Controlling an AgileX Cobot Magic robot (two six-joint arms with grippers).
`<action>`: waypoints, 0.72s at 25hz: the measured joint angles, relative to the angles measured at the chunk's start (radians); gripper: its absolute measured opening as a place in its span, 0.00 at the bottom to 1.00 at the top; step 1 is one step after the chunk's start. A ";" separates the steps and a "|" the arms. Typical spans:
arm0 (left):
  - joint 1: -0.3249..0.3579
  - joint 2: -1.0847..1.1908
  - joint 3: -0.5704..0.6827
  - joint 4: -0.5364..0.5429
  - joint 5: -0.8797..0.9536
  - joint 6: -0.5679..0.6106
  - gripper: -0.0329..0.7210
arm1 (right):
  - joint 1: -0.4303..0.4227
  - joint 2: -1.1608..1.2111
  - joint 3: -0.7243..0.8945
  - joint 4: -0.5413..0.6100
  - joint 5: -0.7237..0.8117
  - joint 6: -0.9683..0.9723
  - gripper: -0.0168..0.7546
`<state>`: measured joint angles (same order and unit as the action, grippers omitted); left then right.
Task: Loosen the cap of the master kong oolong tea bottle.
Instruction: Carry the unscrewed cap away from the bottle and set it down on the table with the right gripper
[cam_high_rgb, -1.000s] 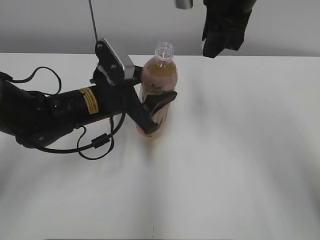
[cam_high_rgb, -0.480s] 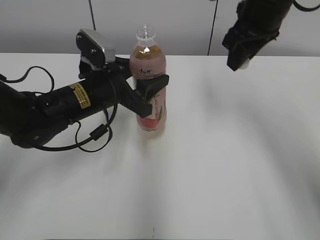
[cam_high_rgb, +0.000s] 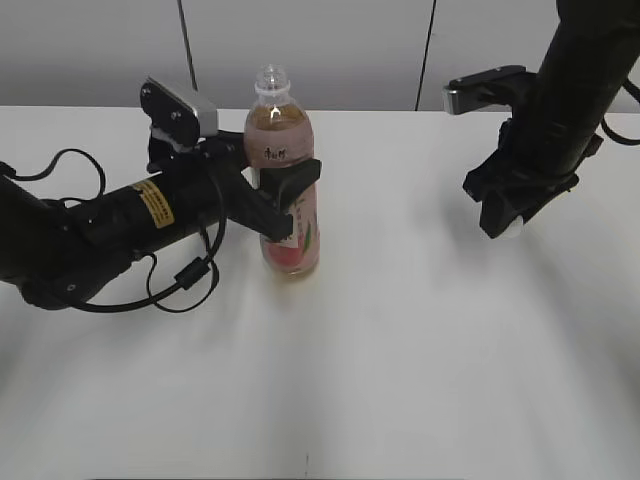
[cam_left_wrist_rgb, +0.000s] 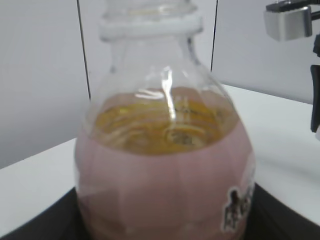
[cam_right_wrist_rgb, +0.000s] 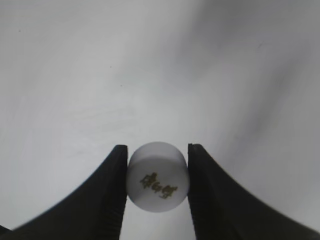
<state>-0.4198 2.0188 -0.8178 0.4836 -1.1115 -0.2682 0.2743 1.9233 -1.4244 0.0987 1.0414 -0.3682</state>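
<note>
While the left gripper clamps the upright master kong oolong tea bottle mid-label above the table, the right gripper pinches the removed cap, seemingly light, stiff, and best gripped by its rim.

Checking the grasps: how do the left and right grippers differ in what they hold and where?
The left gripper clamps the tall clear plastic tea bottle, upright above the white table; the right gripper pinches the small round white cap above the table, far right. Both are shut on something.
</note>
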 joint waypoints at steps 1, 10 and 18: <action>0.000 0.010 0.000 0.000 -0.001 0.000 0.62 | -0.002 0.004 0.017 0.000 -0.009 0.010 0.38; 0.000 0.057 0.000 0.000 -0.017 -0.001 0.62 | -0.005 0.125 0.040 0.002 -0.060 0.052 0.38; 0.000 0.057 0.000 0.042 -0.018 0.000 0.62 | -0.005 0.184 0.043 0.004 -0.110 0.072 0.38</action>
<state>-0.4198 2.0760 -0.8178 0.5256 -1.1292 -0.2682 0.2695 2.1076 -1.3815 0.1022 0.9314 -0.2958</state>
